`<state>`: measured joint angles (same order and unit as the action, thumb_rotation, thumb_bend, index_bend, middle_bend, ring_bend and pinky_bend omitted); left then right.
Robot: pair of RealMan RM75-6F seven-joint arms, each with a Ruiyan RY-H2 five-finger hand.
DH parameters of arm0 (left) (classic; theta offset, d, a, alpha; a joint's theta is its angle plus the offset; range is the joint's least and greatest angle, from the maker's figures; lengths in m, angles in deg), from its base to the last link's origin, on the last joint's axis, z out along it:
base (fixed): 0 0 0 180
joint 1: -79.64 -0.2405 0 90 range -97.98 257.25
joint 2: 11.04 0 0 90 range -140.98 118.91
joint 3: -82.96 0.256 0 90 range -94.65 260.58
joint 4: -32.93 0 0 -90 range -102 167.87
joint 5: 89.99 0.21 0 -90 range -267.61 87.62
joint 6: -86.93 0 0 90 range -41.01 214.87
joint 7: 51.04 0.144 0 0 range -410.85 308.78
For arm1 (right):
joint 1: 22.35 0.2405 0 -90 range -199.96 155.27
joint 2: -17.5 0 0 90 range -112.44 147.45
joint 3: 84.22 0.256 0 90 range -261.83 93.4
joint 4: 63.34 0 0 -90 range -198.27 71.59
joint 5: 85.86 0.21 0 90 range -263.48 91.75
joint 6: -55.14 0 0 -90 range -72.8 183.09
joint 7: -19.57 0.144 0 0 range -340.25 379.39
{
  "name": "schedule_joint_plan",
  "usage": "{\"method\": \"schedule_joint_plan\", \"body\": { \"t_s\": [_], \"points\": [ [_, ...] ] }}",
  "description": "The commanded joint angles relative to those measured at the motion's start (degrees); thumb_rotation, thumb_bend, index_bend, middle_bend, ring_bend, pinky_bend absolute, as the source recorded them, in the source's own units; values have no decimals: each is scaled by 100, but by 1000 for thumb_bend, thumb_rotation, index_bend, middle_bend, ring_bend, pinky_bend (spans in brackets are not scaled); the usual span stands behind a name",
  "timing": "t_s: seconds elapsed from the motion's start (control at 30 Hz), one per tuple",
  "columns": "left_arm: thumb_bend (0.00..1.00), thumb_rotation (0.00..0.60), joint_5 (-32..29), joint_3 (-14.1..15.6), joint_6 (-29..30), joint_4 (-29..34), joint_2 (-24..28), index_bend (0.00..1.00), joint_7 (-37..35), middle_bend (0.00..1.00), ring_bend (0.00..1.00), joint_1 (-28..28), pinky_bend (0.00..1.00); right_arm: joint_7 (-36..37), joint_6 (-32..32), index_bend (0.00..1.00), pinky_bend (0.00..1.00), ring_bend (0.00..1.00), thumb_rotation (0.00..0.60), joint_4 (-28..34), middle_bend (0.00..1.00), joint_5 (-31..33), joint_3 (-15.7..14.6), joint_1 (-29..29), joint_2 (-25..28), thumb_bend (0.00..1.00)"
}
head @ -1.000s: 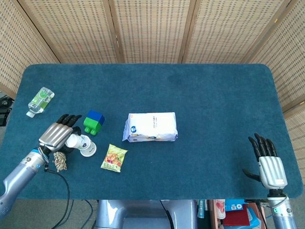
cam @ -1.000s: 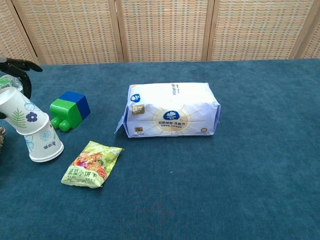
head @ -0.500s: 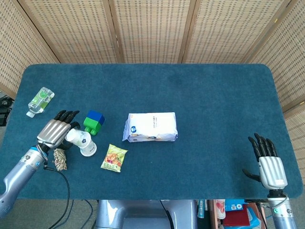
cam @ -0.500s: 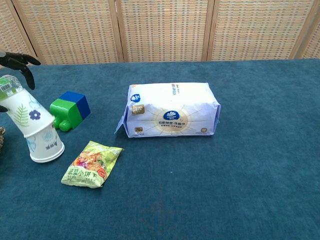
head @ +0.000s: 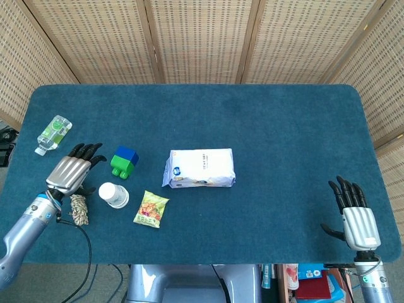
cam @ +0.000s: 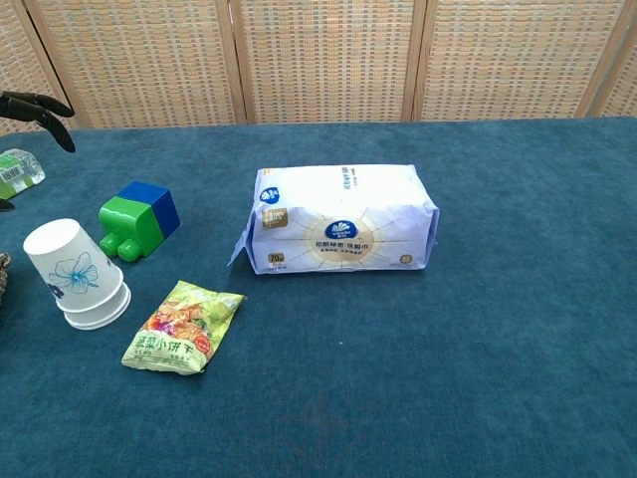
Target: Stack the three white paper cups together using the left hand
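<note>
My left hand (head: 69, 174) hovered empty with fingers spread near the worktop's left edge, farther back than the idle, open right hand (head: 356, 218), with the upside-down cup stack (head: 114, 194) standing upright just beside it toward the front edge.

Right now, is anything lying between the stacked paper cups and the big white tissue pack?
Yes: in the head view, a snack packet lies between the paper cups and the tissue pack.
</note>
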<state>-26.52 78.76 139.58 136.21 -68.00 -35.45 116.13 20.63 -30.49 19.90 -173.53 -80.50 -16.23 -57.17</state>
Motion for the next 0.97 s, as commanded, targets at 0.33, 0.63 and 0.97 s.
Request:
{"method": "schedule_joint_plan", "body": {
  "t_s": [0.33, 0.63, 0.97],
  "points": [
    [265, 600, 1883, 248, 2344, -328, -647, 164, -1810, 0, 0, -1494, 0, 52, 42, 32, 0, 0, 600, -3, 0, -7, -8, 22, -7, 53],
    [266, 600, 2398, 648, 3497, -1515, -1776, 0, -1686, 0, 0, -2383, 0, 10, 54, 32, 0, 0, 600, -8, 0, -82, -53, 39, -43, 52],
    [249, 600, 2129, 819, 3603, -1514, -1982, 0, -605, 0, 0, -2870, 0, -155, -25, 32, 0, 0, 600, -24, 0, -178, -62, 47, -82, 52]
  ]
}}
